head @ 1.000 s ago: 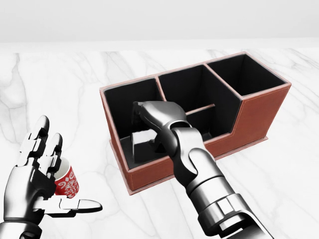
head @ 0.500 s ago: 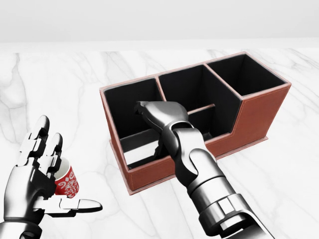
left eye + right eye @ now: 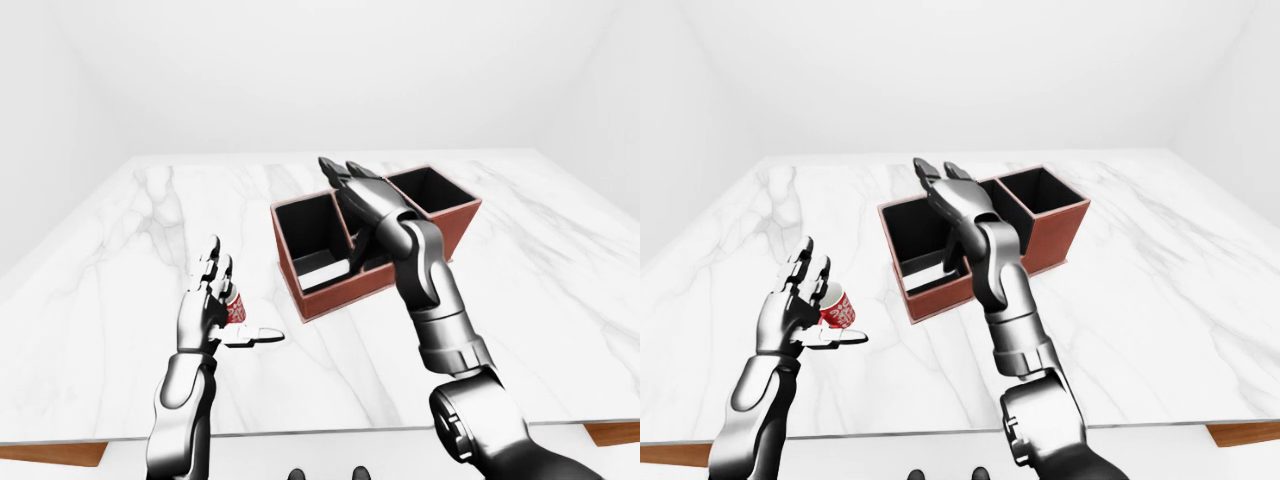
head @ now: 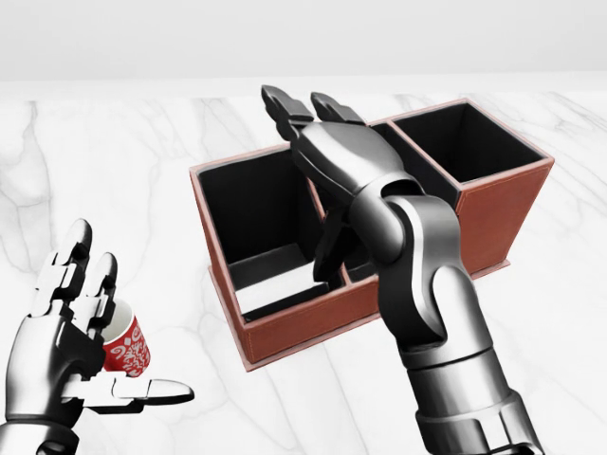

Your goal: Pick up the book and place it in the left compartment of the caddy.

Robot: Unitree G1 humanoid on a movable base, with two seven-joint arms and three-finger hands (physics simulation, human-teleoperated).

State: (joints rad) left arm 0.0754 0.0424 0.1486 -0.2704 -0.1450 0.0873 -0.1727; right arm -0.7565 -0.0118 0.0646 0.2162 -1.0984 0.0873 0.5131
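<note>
The left hand (image 4: 71, 346) is hovering over the marble desk (image 4: 114, 180) at the left of the head view, fingers spread and thumb extended, holding nothing. A red patterned cup (image 4: 126, 344) is standing just beside its palm; contact cannot be confirmed. To the right, the caddy (image 4: 294, 327) is resting on the desk. The book (image 4: 275, 289) is lying flat on the floor of the left compartment. The right hand (image 4: 327, 142) is hanging above the caddy's dividers, fingers extended and apart, gripping nothing and touching neither book nor caddy.
</note>
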